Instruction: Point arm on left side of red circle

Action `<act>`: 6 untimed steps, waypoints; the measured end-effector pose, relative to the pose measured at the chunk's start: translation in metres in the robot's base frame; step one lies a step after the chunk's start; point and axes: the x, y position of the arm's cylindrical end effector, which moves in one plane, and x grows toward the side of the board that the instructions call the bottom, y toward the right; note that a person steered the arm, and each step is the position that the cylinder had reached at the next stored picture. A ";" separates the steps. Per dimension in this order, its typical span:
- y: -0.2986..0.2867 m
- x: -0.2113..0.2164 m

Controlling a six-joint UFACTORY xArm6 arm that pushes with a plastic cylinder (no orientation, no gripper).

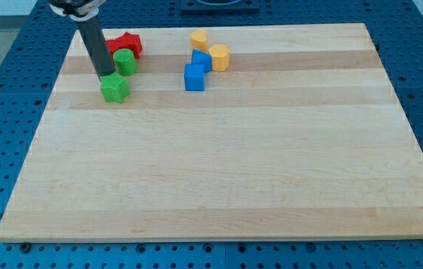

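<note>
**Tip sitting at the far left corner, red block tucked behind the rod**

The wooden board is lying on a blue perforated table, and all the blocks are gathering along its far edge, towards the view's top.

Nearest to the view's bottom, the green star is resting close to the board's left edge. My tip is standing just beyond it, touching or almost touching its far left side. The arm is ending in a plain dark rod that is leaning up towards the far left corner, so I cannot tell any open or closed state; nothing is being clamped.

Level with the star, well apart to the view's right, the blue cube is sitting with a second blue block touching it just behind. A yellow block is pressing against that second blue block's right side.

Just beyond my tip and to its right, the green circle is sitting. Behind it, a red block is peeking out at the rod's right edge, partly hidden, so its round shape is not showing clearly. It is lying just beyond and to the right of my tip, putting the tip on its left and nearer side. The red star is touching it on the right.

Farthest off, a yellow heart is standing near the board's far edge.
</note>
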 end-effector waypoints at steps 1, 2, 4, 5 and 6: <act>-0.016 -0.004; -0.054 -0.014; -0.061 -0.069; -0.059 -0.069; -0.057 -0.069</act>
